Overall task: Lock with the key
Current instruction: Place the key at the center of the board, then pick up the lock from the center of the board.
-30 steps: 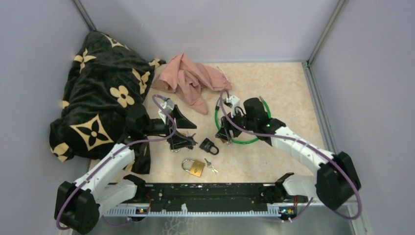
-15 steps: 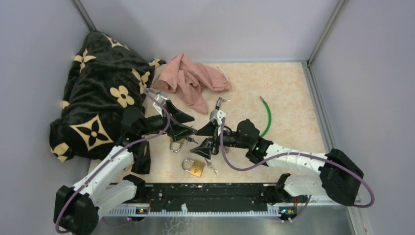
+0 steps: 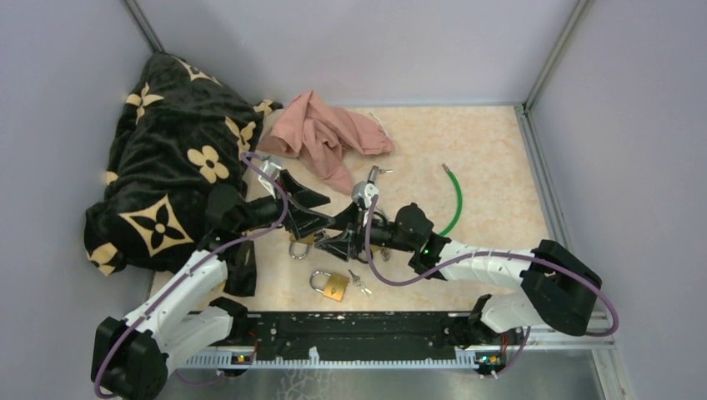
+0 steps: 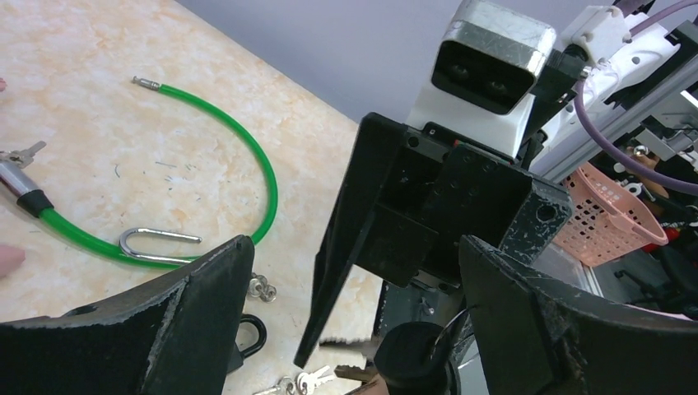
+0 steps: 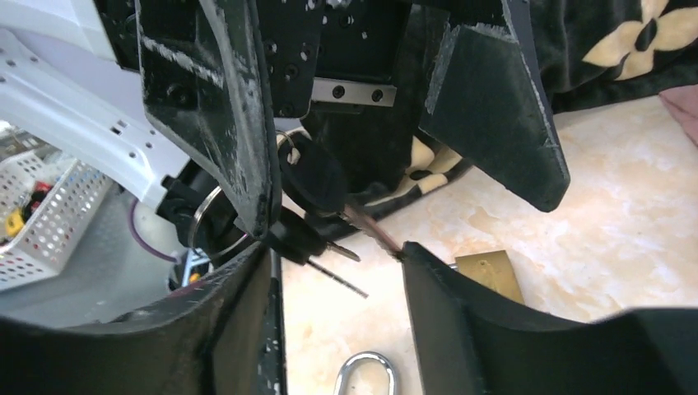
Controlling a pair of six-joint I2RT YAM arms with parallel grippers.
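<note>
The left jaws are spread fully and a bunch of keys hangs by its ring from one of them. The right jaws are seen parted too, nose to nose with the left. The bunch of black-headed keys (image 5: 317,181) is seen between the two pairs, off the table (image 3: 492,167); whether it is also gripped by the right jaws cannot be told. The brass padlock (image 3: 331,285) lies just nearer. The keys could be dropped if neither pair is closed squarely on them, and the crowded pairs could be knocked together.

left claw (image 3: 325,213) close against right claw (image 3: 332,240) | brass padlock (image 3: 335,287) just nearside | green cable (image 3: 456,204) to right
</note>
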